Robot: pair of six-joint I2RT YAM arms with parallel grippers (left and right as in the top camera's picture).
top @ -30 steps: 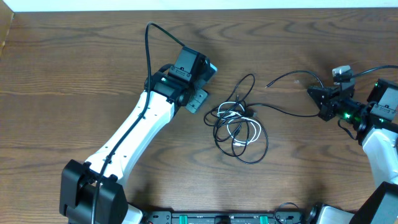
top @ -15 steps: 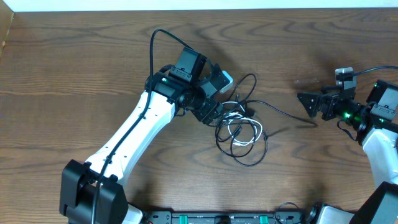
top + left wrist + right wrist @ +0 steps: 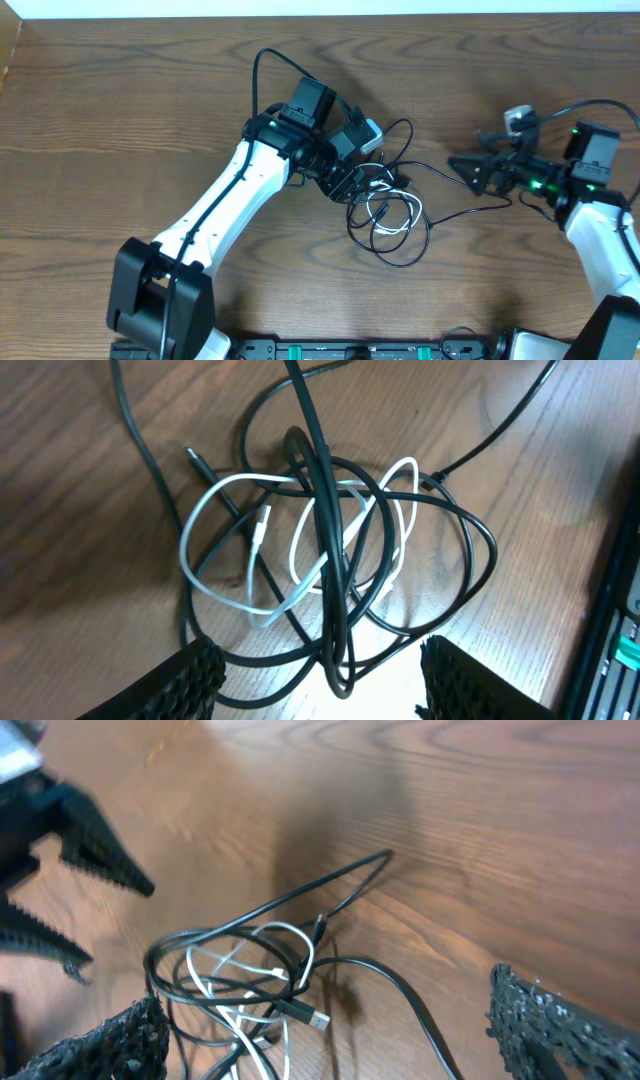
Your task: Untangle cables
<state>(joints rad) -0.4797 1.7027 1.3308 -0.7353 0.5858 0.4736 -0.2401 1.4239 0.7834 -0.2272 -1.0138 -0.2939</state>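
- The left end effector hangs well above the left edge of the tangle. Its fingers are spread wide and pinch nothing, and black strands lie on the wood between them.
- The right end effector sits to the right of the heap, near it but apart. It points at the heap with its jaws spread fully and is empty.
- The black cables and the white cable lie knotted in one heap near the middle of the bench.
- The white cable curls in small loops inside the black loops.
- One black strand trails from the heap to the right, toward the right arm.
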